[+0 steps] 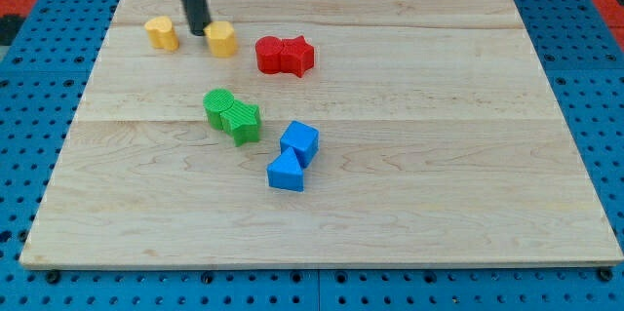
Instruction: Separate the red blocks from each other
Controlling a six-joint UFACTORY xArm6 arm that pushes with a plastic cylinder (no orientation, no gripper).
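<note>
Two red blocks touch each other near the view's top centre: a rounded one (pixel 270 54) on the left and a star-shaped one (pixel 298 55) on the right. My tip (pixel 198 31) is to their left, between two yellow blocks, close against the left side of the right yellow block (pixel 222 38). The left yellow block (pixel 162 33) stands a little further to the left. The rod comes down from the view's top edge.
Two green blocks (pixel 233 115) touch each other left of centre. Two blue blocks, a cube (pixel 299 142) and another (pixel 286 172), touch below them to the right. The wooden board (pixel 468 155) lies on a blue pegboard surface.
</note>
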